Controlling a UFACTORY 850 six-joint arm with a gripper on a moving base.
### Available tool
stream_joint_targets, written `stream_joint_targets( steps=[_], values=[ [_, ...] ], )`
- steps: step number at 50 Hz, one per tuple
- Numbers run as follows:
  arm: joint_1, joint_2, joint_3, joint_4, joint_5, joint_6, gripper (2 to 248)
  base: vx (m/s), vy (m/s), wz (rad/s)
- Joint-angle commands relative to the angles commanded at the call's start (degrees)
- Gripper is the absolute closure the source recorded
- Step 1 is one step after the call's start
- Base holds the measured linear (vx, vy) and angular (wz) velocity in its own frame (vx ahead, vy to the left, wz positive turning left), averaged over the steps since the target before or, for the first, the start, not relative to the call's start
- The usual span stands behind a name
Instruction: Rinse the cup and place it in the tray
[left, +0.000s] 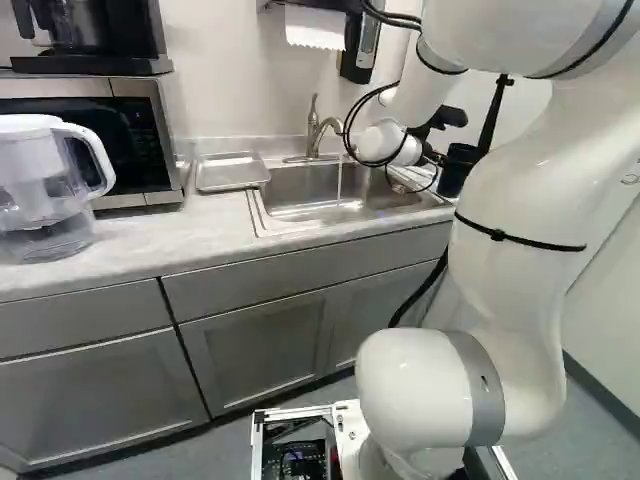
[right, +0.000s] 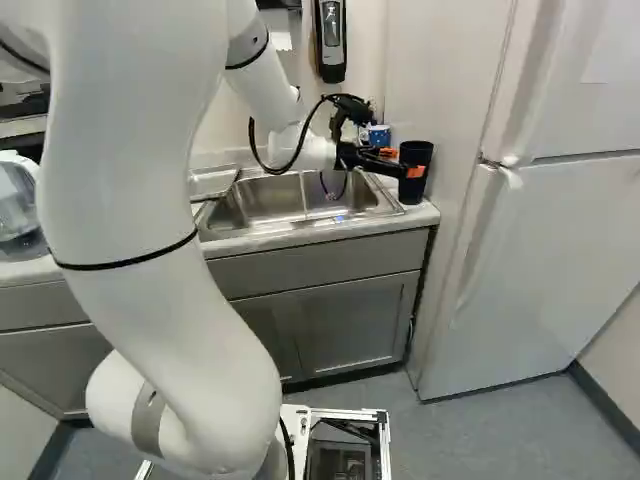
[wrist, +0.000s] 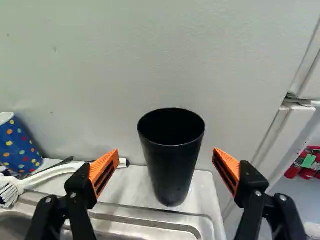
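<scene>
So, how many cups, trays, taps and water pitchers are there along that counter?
Cups, black cup and blue dotted cup: 2
Trays, metal tray: 1
Taps, sink tap: 1
Pitchers, water pitcher: 1
Total: 5

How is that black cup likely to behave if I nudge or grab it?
The cup looks apt to tip: it stands tall on a base narrower than its mouth. Its thin rim suggests light plastic that may give slightly when squeezed. Its smooth sides, tapering downward, could let it slip down through the tool.
</scene>
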Motion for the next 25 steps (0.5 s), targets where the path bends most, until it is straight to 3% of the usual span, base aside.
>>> stream_joint_targets(
  steps=[25],
  values=[
    [-1.4, -2.0, -1.1, 0.0, 2.5, 0.0, 3, 0.000, 0.000, 0.000]
  ],
)
